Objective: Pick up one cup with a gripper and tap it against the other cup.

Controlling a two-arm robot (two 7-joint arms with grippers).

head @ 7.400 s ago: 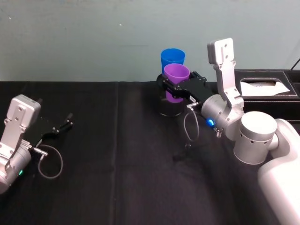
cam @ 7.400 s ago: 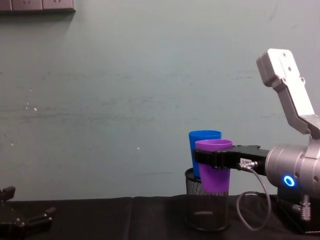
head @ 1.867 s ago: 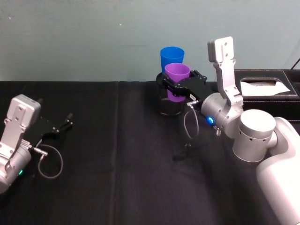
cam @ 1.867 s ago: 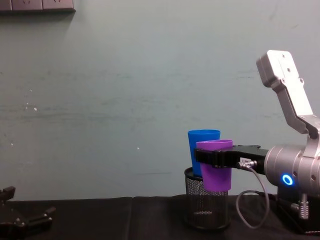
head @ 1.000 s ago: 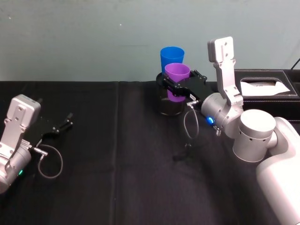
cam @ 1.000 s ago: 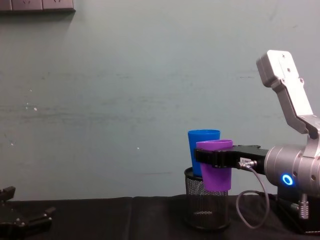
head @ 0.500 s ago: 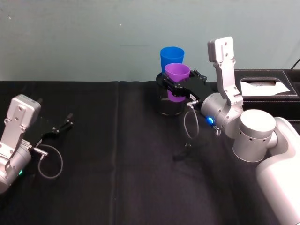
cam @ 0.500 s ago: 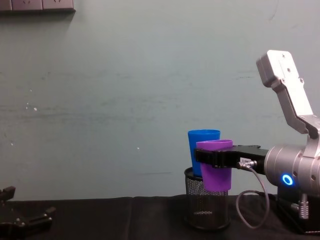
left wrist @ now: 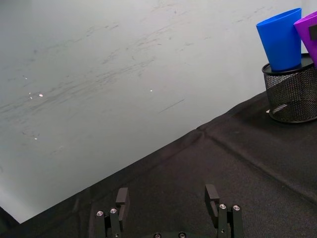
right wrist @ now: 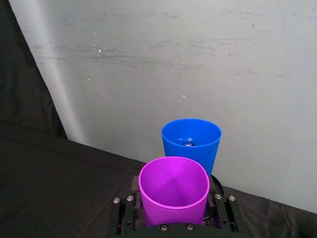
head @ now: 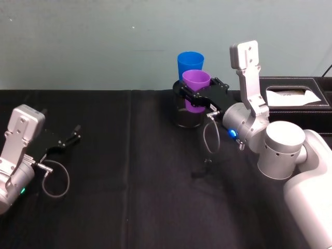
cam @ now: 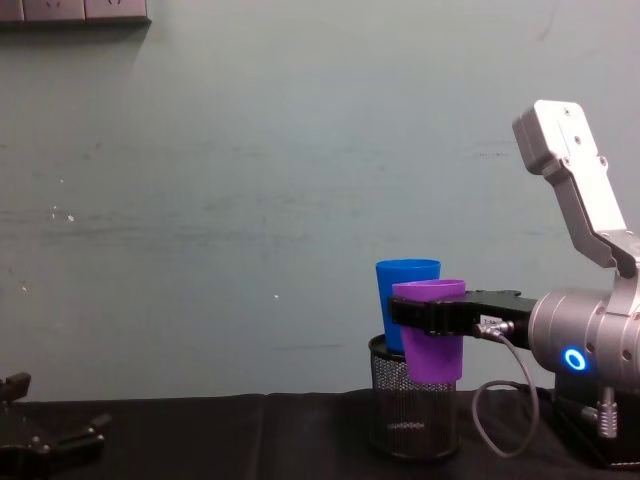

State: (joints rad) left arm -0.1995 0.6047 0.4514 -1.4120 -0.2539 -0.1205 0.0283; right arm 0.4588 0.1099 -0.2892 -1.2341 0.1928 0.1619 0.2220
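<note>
Over on the left, the left end effector (head: 72,137) is hovering idle above the black table (head: 129,197) with its fingers spread apart, holding nothing. Moving right, the blue cup (cam: 405,300) is standing upright on top of the black mesh pen holder (cam: 412,412). The right end effector (head: 196,98) is gripping the purple cup (cam: 432,330) mid-air, just in front of the blue one. The pick-up looks done; whether the two cups are touching I cannot tell, so the tap may be left.
</note>
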